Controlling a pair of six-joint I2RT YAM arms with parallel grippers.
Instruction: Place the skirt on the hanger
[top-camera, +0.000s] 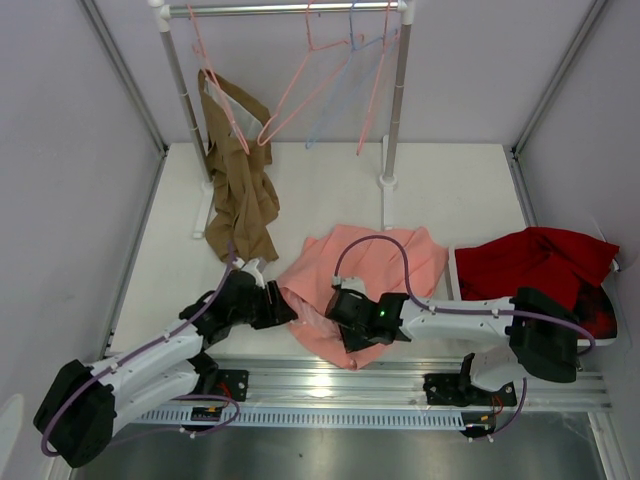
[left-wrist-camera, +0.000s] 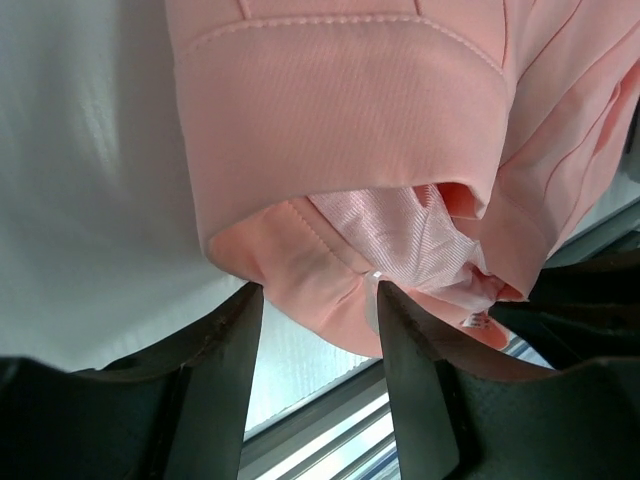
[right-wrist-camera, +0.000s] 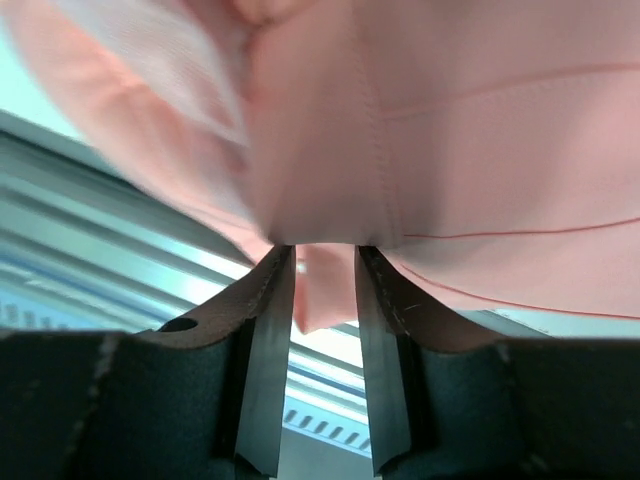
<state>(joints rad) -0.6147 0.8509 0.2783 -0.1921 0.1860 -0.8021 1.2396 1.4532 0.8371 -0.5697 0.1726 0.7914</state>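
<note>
The salmon-pink skirt (top-camera: 372, 268) lies crumpled on the table between my arms. My left gripper (top-camera: 287, 306) is at its left edge. In the left wrist view its jaws stand open, with the skirt's folded waistband corner (left-wrist-camera: 330, 180) and shiny lining between the fingertips (left-wrist-camera: 240, 330). My right gripper (top-camera: 343, 308) is on the skirt's near edge. In the right wrist view its jaws are narrow but opening, with a flap of the skirt hanging between the fingers (right-wrist-camera: 270, 330). A thin pink hanger (top-camera: 303, 92) hangs from the rail at the back.
A brown garment (top-camera: 240, 190) hangs on another pink hanger at the rail's left end and trails onto the table. A pale blue hanger (top-camera: 345, 95) and a further pink one (top-camera: 377, 95) hang to the right. A dark red cloth (top-camera: 540, 265) lies at right. The rack's posts (top-camera: 392, 150) stand behind the skirt.
</note>
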